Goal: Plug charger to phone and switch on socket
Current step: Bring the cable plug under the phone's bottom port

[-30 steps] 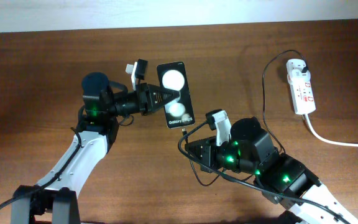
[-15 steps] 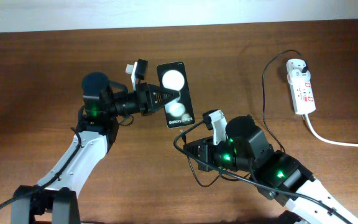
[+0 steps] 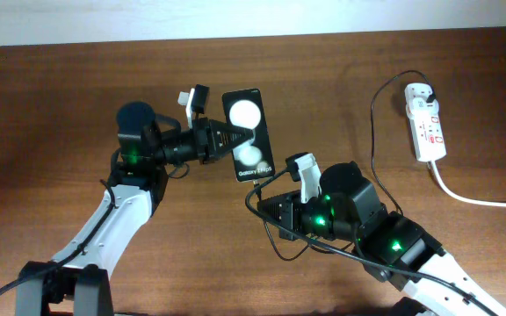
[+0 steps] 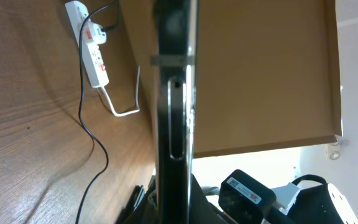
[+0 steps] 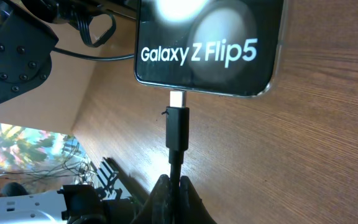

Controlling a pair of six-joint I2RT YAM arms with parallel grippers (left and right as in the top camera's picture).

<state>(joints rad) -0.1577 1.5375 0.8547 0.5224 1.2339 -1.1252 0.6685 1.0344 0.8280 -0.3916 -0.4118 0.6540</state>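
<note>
Left gripper [image 3: 223, 140]: left of centre in the overhead view, jaws clamped tight on the phone's left edge.
Phone [image 3: 249, 134]: centre of the overhead frame, just above the middle. Glossy face up, 2 white discs on it. In the left wrist view it runs edge-on [image 4: 173, 124] straight down the middle. In the right wrist view it fills the top [image 5: 210, 43], and "Galaxy Z Flip5" reads clearly.
Plug tip [image 5: 178, 124]: right under the phone's lower edge and pointing up at it. The silver end meets that edge, but I cannot tell whether it is seated.
Right gripper [image 5: 174, 183]: bottom centre of the right wrist view, fingers pinched together on the charger just below the tip.
Charger [image 3: 372, 132]: thin black cable looping around the right arm, then climbing the right side of the overhead frame to the socket, where its black plug sits at the top end.
Socket [image 3: 426, 123]: upper right on the table [image 3: 60, 88], white with red markings, well apart from both grippers. Switch position is too small to tell.
Cord [image 3: 477, 199]: thick and white, trailing off the right edge.
</note>
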